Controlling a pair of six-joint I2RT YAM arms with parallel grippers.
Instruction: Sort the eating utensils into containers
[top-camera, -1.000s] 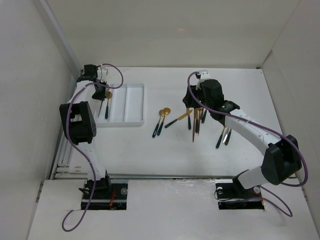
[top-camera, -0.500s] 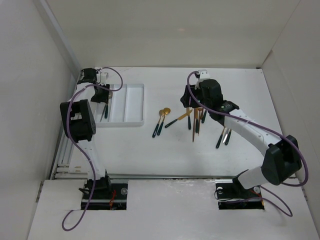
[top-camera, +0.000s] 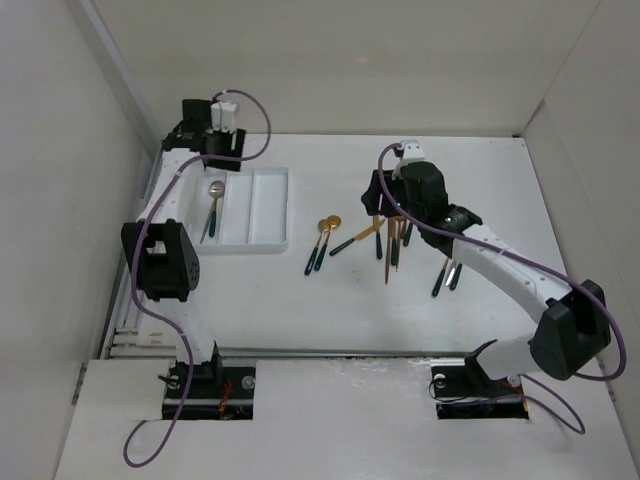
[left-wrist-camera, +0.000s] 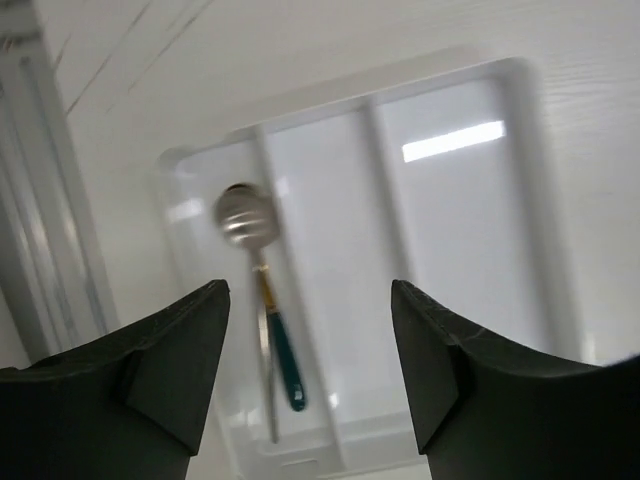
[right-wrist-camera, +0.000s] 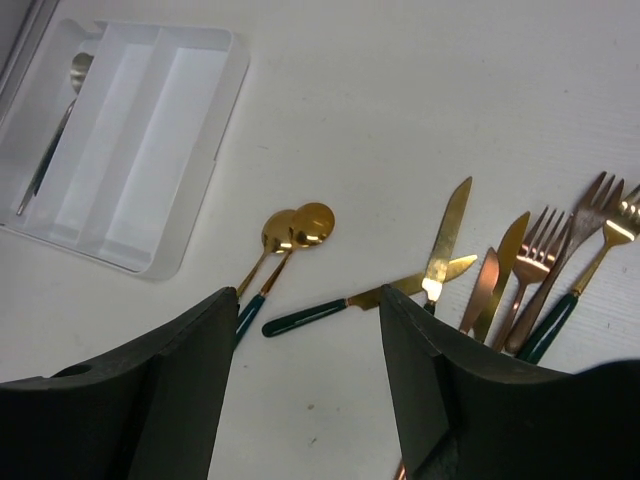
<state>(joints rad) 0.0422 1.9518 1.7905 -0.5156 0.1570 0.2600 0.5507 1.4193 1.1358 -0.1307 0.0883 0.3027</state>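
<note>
The white table (top-camera: 330, 310) lies under both my pairs of fingers, and neither pair grips anything. My left gripper (left-wrist-camera: 308, 290) hangs with its jaws wide apart and empty over the shallow white plastic tray (left-wrist-camera: 450, 260) with three long compartments. Below the gap, nearer my left finger, a silver spoon (left-wrist-camera: 268, 310) lies over a gold one with a dark green handle in the compartment on that side; the other two show nothing in them. My right gripper (right-wrist-camera: 308, 300) stands wide and empty too. Beyond its right finger is the heap of gold knives (right-wrist-camera: 445, 240) and forks (right-wrist-camera: 560, 260), overlapping and crossing. Just ahead of the gap lie two gold spoons (right-wrist-camera: 290, 230), bowls touching, handles side by side. I judge the trouble sits there: closing on one spoon could pinch or drag its neighbour, they lie so close, and a thin handle flat on the table may slip from my pads. In the heap, lifting one piece could lever a crossed knife out and scatter the rest
</note>
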